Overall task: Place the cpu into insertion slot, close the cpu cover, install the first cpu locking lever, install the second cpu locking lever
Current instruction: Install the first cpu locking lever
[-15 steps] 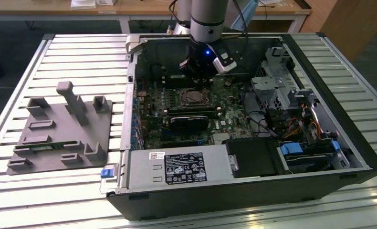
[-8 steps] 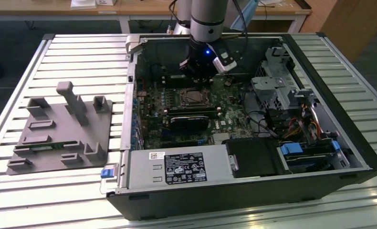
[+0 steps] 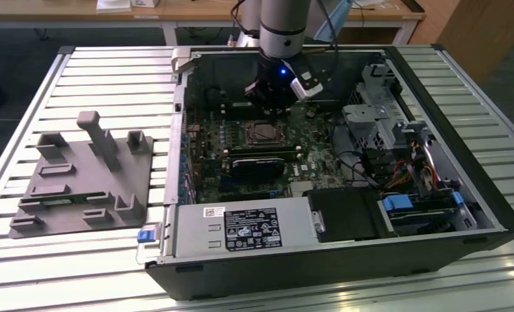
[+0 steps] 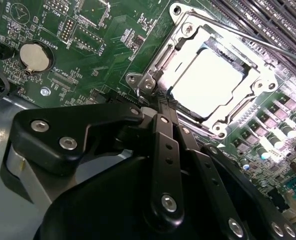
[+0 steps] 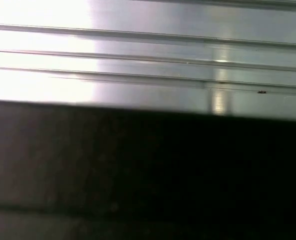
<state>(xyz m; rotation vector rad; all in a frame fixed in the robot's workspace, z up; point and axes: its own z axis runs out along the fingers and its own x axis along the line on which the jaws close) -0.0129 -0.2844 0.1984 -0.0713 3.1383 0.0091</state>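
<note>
The end effector (image 4: 161,106) was held clenched beside the insertion slot (image 4: 138,80); the cpu (image 4: 210,82) was seated, the cpu cover (image 4: 257,70) lowered, the locking lever (image 4: 247,34) judged not yet fastened.

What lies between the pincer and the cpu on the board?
In the second wrist view, the silver edge of the cpu cover lies between the pincer and the cpu, which sits framed in the cover's window.

There is one counter (image 3: 109,65), one open computer case (image 3: 326,263), one green motherboard (image 4: 103,30), one cpu (image 4: 207,82), one cpu cover (image 4: 175,52), one round coin battery (image 4: 34,56), one power supply (image 3: 239,227), one grey fixture plate (image 3: 83,188), one arm (image 3: 283,26), one claw (image 4: 160,105).
</note>
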